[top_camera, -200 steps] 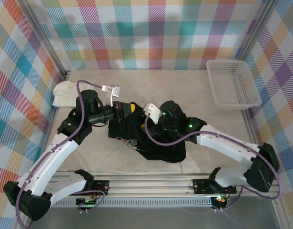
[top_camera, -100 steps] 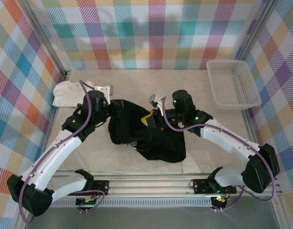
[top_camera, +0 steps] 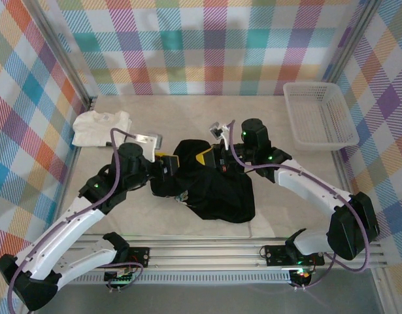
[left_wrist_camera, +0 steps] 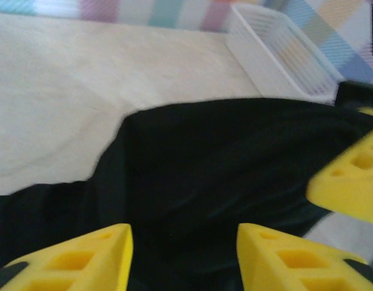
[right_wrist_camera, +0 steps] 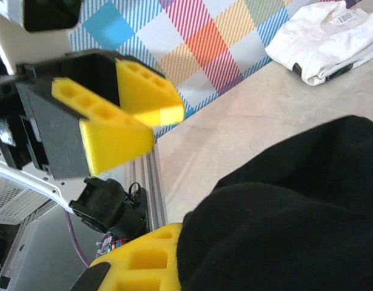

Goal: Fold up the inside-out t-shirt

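The inside-out t-shirt (top_camera: pixel 220 193) is a black crumpled heap in the middle of the table. My right gripper (top_camera: pixel 209 157) is at its far edge, shut on a fold of the cloth. In the right wrist view the black cloth (right_wrist_camera: pixel 295 218) drapes over the lower yellow finger (right_wrist_camera: pixel 141 264) and hides the other. My left gripper (top_camera: pixel 168 163) is at the shirt's upper left edge. Its yellow fingers stand apart in the left wrist view (left_wrist_camera: pixel 185 233), just over the dark cloth (left_wrist_camera: pixel 222 157) and gripping nothing. The two grippers face each other closely.
A folded white t-shirt (top_camera: pixel 99 125) lies at the back left, also in the right wrist view (right_wrist_camera: pixel 322 33). A white plastic basket (top_camera: pixel 318 114) stands at the back right. Plaid walls enclose the table, and a metal rail (top_camera: pixel 207 252) runs along the near edge.
My left gripper has opened, let go of the shirt and shifted right and nearer. My right gripper has shut on the shirt's far edge and moved toward the back.
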Motion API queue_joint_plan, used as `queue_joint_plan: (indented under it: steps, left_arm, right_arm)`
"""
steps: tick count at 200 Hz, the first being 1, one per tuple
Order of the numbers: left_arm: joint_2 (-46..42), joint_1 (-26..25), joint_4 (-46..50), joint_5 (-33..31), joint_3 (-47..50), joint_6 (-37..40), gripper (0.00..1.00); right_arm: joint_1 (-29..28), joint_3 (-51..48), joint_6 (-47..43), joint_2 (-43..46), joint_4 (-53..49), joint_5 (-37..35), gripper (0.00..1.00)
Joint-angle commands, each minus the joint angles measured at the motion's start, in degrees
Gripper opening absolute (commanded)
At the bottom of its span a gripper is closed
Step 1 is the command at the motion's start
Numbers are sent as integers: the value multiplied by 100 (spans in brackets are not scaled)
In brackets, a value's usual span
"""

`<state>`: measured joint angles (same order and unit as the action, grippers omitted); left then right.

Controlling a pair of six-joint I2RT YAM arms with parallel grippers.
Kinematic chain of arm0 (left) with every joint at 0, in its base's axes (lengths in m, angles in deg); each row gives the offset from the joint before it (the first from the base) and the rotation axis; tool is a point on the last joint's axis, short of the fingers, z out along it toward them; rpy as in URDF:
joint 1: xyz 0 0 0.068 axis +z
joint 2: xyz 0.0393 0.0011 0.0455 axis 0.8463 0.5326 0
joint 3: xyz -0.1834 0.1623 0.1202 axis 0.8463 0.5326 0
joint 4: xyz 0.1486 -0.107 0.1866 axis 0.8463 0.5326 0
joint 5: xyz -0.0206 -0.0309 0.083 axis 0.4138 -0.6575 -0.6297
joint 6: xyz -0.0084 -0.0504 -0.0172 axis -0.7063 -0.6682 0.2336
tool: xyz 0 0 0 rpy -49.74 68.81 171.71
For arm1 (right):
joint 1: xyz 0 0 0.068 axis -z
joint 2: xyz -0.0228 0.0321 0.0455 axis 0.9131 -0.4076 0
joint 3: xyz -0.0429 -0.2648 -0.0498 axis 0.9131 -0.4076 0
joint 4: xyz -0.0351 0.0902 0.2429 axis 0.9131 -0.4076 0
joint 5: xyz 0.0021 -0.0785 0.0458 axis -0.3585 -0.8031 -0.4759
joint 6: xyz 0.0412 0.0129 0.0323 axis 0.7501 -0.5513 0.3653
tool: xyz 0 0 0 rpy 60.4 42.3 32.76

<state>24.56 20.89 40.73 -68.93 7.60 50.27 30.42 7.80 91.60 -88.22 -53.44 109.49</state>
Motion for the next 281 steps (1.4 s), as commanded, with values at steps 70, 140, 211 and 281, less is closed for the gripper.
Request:
queue_joint_plan:
  steps: [70,140,211,281]
  left_arm:
    - [1458,-60,-353,293,-276,444,37]
    - [1916,19,-553,-47,-331,538,32]
    - [1949,241,-1377,771,-231,592,0]
    - [687,709,-1594,3206,-46,-590,0]
  right_arm:
    - [57,122,-312,184,-321,105,0]
    - [72,139,-416,189,-433,110,0]
    - [111,247,-658,270,-952,-368,0]
    - [114,973,-669,219,-2292,-2959,11]
